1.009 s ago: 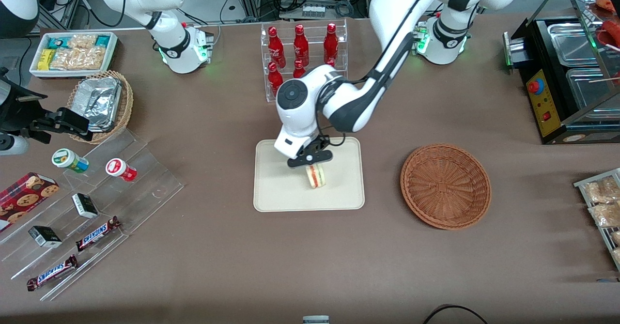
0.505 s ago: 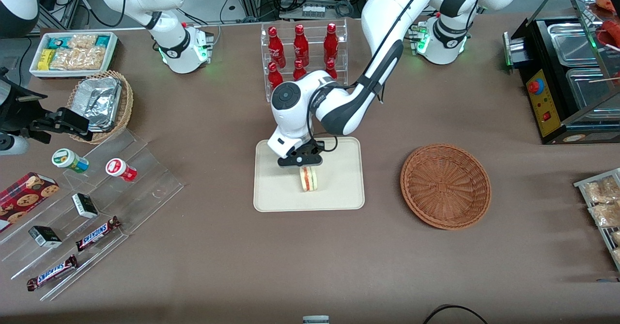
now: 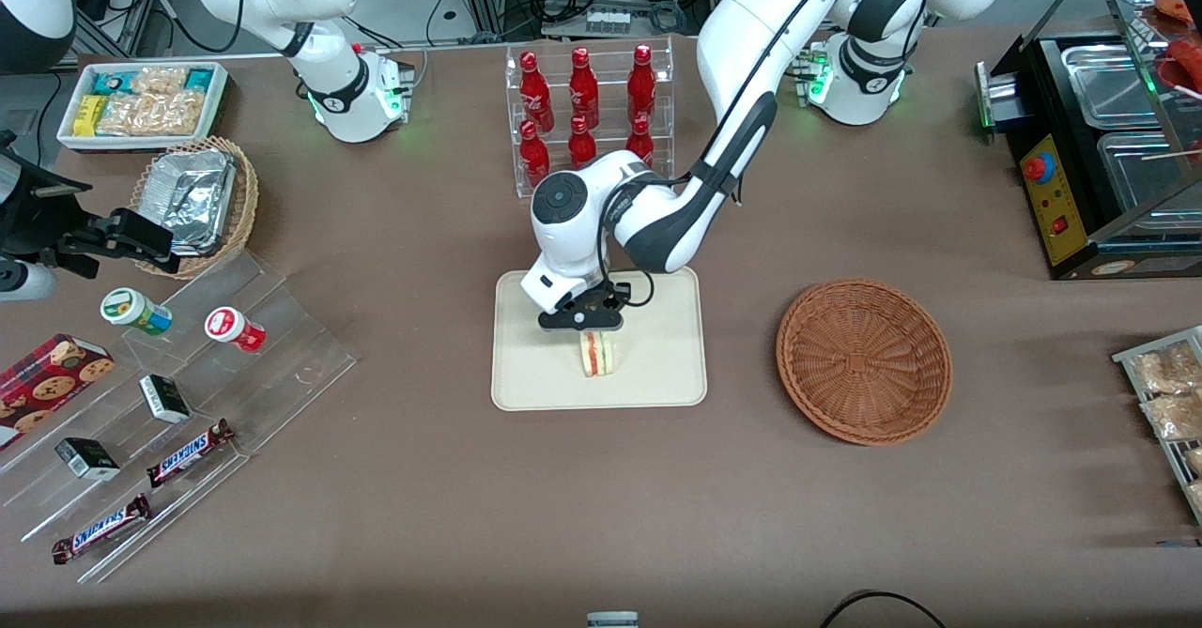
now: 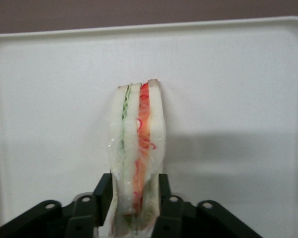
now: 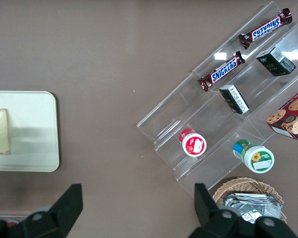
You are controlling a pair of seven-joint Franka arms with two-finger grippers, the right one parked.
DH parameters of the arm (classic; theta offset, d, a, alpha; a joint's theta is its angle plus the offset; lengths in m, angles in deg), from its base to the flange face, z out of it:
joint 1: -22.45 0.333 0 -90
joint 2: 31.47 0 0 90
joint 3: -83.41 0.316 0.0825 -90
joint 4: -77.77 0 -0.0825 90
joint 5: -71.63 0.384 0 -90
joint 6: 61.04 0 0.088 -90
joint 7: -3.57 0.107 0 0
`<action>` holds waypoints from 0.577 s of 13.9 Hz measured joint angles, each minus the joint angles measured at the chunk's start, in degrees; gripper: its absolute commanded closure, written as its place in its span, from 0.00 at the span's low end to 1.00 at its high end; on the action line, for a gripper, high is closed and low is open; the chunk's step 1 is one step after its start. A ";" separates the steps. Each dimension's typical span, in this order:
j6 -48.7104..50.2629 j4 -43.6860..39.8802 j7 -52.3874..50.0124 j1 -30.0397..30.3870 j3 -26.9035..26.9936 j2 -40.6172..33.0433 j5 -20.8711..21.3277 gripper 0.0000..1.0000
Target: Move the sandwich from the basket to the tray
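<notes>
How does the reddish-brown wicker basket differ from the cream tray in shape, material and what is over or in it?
The reddish-brown woven wicker basket is round; the flat cream-white tray is rectangular with rounded corners. The basket is woven, the tray smooth. The basket holds nothing; over the tray, the gripper is letting go of the triangular white-bread sandwich, fingers opening around it. Both lie on the brown table.

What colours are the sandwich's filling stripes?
Red-orange and green between white bread, clearest in the left wrist view: sandwich, being let go by the gripper.

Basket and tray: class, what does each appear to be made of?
The basket looks like reddish-brown woven wicker: radiating ribs, matte. The tray seems cream plastic, smooth and finely speckled, though that's uncertain. The gripper is letting go of the sandwich on it.
</notes>
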 measured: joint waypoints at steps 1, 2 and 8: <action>0.70 -0.52 -0.07 0.17 0.10 -0.78 -0.15 0.00; 2.80 -1.16 -0.25 0.48 0.24 -2.40 -0.87 0.00; 23.89 -2.15 -0.31 6.03 0.78 -21.16 -4.83 0.00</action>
